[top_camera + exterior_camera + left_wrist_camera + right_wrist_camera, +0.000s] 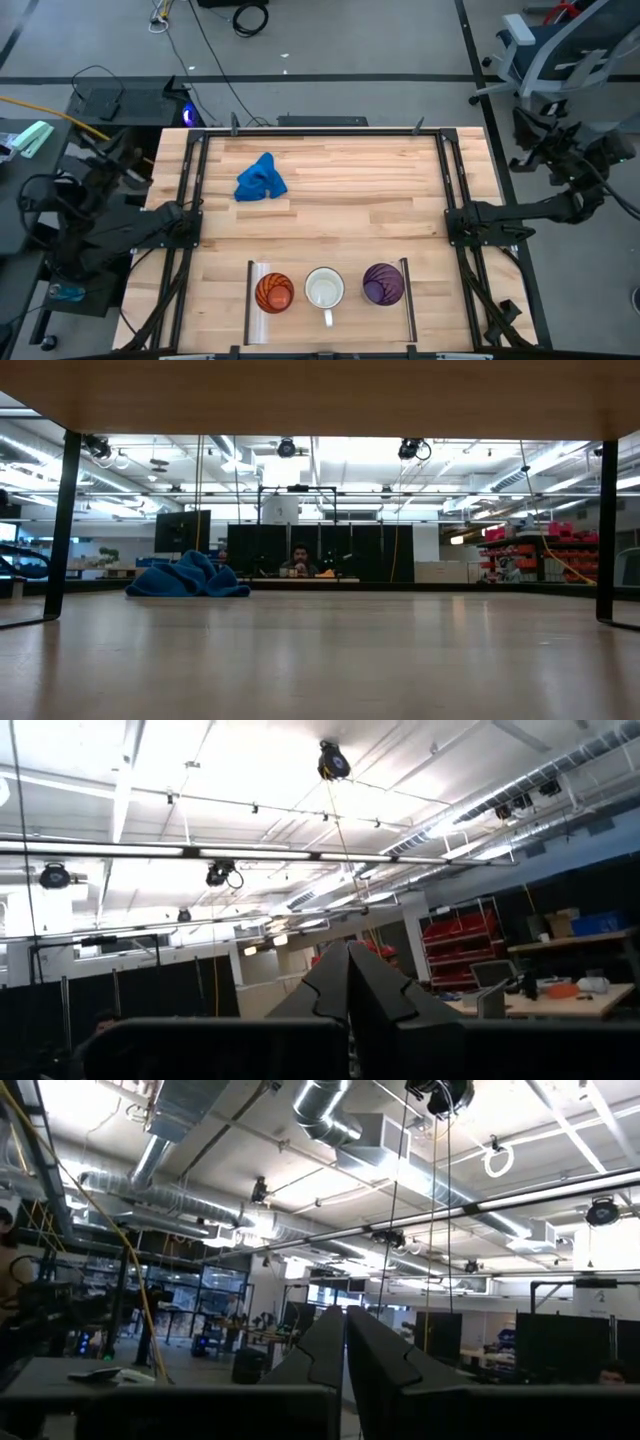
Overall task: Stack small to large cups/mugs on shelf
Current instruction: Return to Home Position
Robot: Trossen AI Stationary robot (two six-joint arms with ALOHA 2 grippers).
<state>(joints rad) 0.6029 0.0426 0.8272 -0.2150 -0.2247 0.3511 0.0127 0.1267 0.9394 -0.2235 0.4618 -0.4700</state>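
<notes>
On the shelf: I see all three vessels standing in one row, close to the tabletop edge farthest from the blue cloth.
Row order: the orange cup is at the end with the silver rail, on my left arm's side. The white mug is in the middle. The purple tumbler is at the end with the dark rail, on my right arm's side. Narrow gaps show between neighbours, so none touch.
Shelf axis: its long side runs across the tabletop from arm to arm, and the row follows it.
Pointing: each vessel stands upright, mouth up, since I look straight down into them. The mug's handle points away from the cloth, toward the nearby tabletop edge.
My left gripper: it sits at the tabletop's left side, well apart from the shelf. Its fingers are pressed together with nothing between them.
My right gripper: it mirrors the left at the right side. Its fingers are closed to a hairline and empty.
Step in hand: parking the arms. I judge the placing finished.
Doing it well: I'd keep both wrists out at the sides and never cross above the row. I'd move slowly with the fingers closed, and let both arms settle level and matched before releasing control.
Risk: the tall tumbler stands nearest my right arm, so a low swing there could tip it.
</notes>
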